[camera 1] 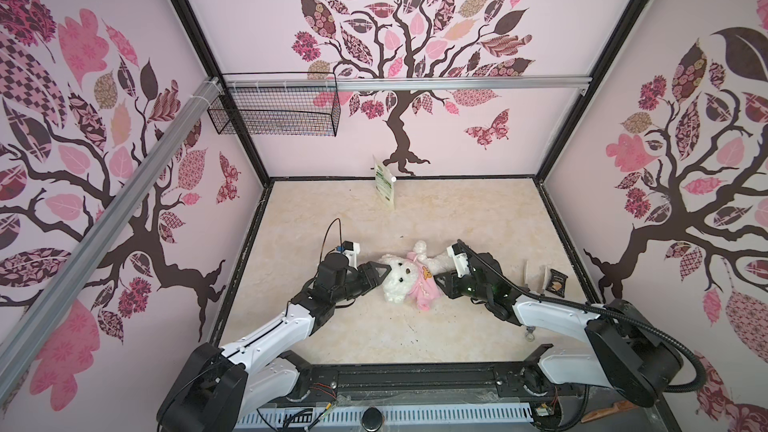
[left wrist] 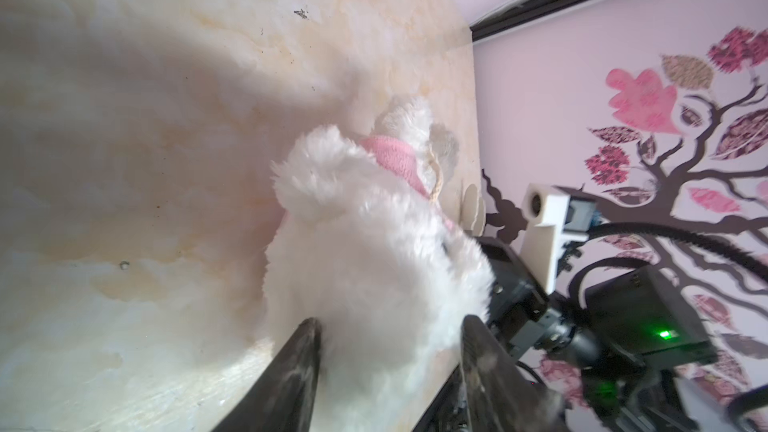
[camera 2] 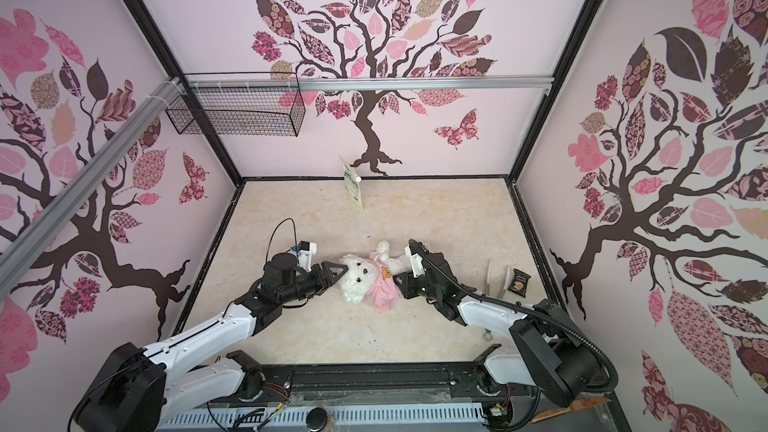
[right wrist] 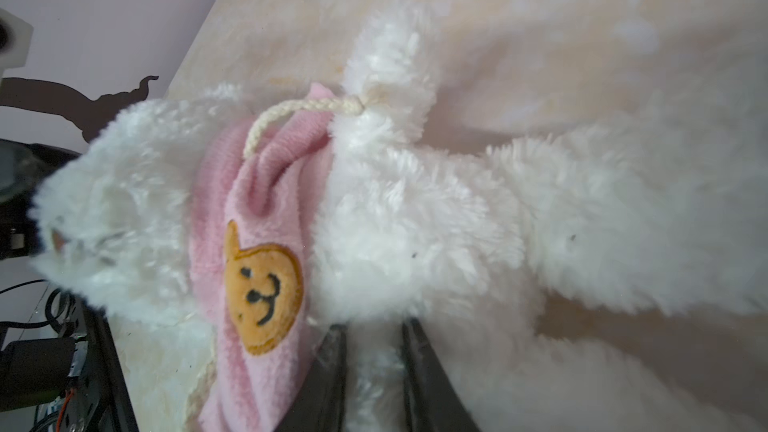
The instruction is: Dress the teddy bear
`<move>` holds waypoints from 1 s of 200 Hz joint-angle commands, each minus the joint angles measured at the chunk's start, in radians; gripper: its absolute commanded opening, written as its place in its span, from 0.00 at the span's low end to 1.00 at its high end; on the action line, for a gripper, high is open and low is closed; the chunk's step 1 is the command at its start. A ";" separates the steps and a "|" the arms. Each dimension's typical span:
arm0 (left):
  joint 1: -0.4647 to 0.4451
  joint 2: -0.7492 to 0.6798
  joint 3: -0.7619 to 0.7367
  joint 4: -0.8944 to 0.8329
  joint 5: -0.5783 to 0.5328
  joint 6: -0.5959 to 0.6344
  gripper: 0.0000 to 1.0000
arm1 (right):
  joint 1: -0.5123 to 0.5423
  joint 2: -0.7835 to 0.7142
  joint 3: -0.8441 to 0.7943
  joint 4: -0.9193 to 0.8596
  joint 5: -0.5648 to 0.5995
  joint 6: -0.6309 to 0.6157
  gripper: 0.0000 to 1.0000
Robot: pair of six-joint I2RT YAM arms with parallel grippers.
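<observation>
The white fluffy teddy bear [camera 1: 400,280] [camera 2: 358,281] lies on its back mid-table in both top views, head toward the left arm. A pink top [camera 1: 424,289] [right wrist: 257,184] with an orange bear-face patch [right wrist: 262,286] is bunched around its neck and chest, and one arm [right wrist: 386,64] sticks out of it. My left gripper [left wrist: 390,324] [camera 1: 383,272] is open, its jaws standing wide on either side of the head's fur [left wrist: 374,268]. My right gripper [right wrist: 372,327] [camera 1: 439,281] is part open over the body's white fur just beside the pink hem.
A black wire basket [camera 1: 274,114] hangs on the back rail. A green and white packet [camera 1: 384,182] leans at the back wall. Beige discs [camera 1: 536,276] and a small dark packet [camera 1: 556,282] sit at the right edge. A metal ring [camera 1: 530,331] lies under the right arm.
</observation>
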 commanded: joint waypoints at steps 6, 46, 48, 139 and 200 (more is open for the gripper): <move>0.010 0.029 0.004 0.045 0.097 -0.054 0.66 | 0.042 0.021 -0.043 0.023 0.020 0.029 0.22; 0.011 0.119 0.102 -0.120 0.131 0.042 0.80 | 0.085 0.040 -0.086 0.063 0.037 0.057 0.18; 0.011 0.123 0.105 -0.125 0.131 0.046 0.80 | 0.088 0.041 -0.088 0.063 0.039 0.058 0.18; 0.002 0.291 0.116 -0.056 0.122 0.079 0.42 | 0.096 -0.027 -0.077 0.011 0.080 0.019 0.26; -0.005 0.225 0.063 0.128 0.114 0.077 0.00 | 0.059 -0.360 -0.057 -0.232 0.139 -0.041 0.48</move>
